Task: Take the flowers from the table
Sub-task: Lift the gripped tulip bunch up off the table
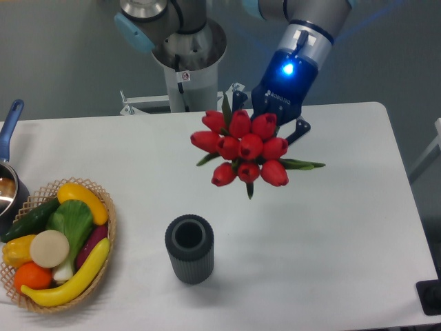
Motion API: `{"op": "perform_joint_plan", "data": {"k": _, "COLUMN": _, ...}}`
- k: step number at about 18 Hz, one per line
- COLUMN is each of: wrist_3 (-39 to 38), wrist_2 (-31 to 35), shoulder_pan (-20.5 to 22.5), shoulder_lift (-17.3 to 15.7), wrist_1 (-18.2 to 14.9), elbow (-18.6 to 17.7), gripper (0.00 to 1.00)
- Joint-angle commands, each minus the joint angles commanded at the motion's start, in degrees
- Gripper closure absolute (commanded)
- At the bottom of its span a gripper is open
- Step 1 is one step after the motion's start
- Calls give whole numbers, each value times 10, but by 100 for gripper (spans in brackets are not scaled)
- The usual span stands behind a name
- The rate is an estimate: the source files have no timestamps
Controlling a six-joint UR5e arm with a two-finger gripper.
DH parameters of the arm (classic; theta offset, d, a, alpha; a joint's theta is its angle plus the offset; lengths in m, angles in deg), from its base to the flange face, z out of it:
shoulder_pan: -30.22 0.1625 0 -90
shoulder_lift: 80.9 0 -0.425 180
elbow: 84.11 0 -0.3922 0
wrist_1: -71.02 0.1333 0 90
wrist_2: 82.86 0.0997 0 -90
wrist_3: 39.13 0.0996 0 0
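From the fixed camera, the gripper [270, 118] appears clamped on the flowers [244, 149], though glossy red blooms hide its fingertips. The rounded tulip cluster with green leaves hangs clear above the smooth white table [331, 227], up and right of the ribbed dark cylindrical vase [189, 248]. Far left of the vase sits a woven basket [110, 227] of vegetables.

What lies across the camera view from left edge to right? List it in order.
Blue-handled metal pot → woven wicker basket of vegetables → dark ribbed cylindrical vase → bunch of red tulips held above the white table → gripper.
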Motion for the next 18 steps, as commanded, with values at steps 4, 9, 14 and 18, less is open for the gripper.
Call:
{"op": "perform_joint_plan", "data": {"k": 4, "wrist_3": 0, "wrist_2": 0, "shoulder_pan": -6, "shoulder_lift": 0, "wrist_1": -1, "elbow": 0, "gripper": 66}}
{"op": "perform_joint_plan", "data": {"k": 9, "wrist_3": 0, "wrist_2": 0, "shoulder_pan": -7, "shoulder_lift": 2, "wrist_1": 0, "elbow": 4, "gripper": 66}}
{"op": "perform_joint_plan", "data": {"k": 14, "wrist_3": 1, "wrist_2": 0, "shoulder_pan": -7, "shoulder_lift": 0, "wrist_1": 0, "elbow": -3, "gripper": 66}}
{"op": "perform_joint_plan", "data": {"k": 18, "wrist_3": 0, "wrist_2": 0, "shoulder_pan": -7, "shoulder_lift": -1, "wrist_1": 0, "elbow": -4, "gripper": 66}}
